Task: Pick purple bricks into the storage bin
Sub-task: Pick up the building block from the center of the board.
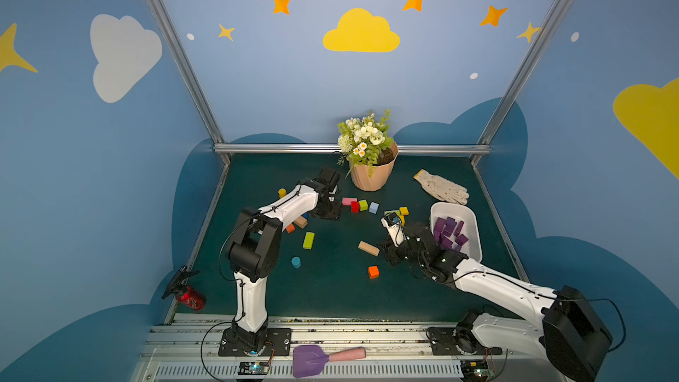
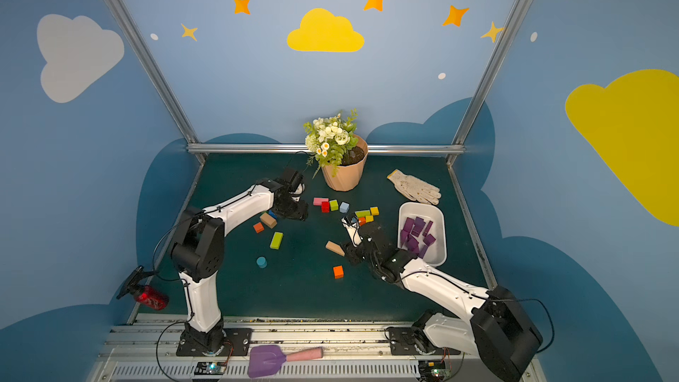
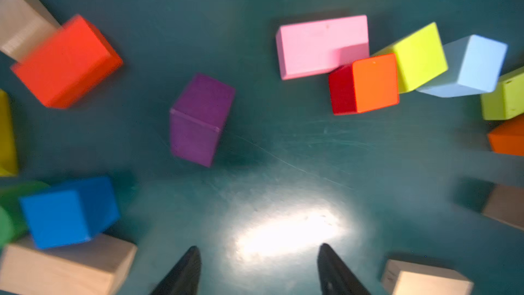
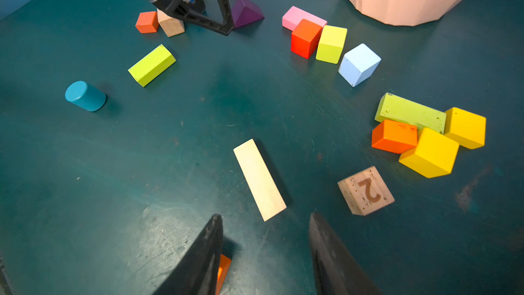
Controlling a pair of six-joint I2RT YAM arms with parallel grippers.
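Now we see the left tool [image 3: 258,248] spread and empty above the desk [image 3: 283,151], with one purple wedge [image 3: 198,120] lying loose just ahead of its tips, touching neither. Our right tool [image 4: 265,225] is spread too, gripping nothing. Beside it stands the white storage bin [image 1: 450,210], holding the other purple bricks [image 1: 448,233] in a heap.
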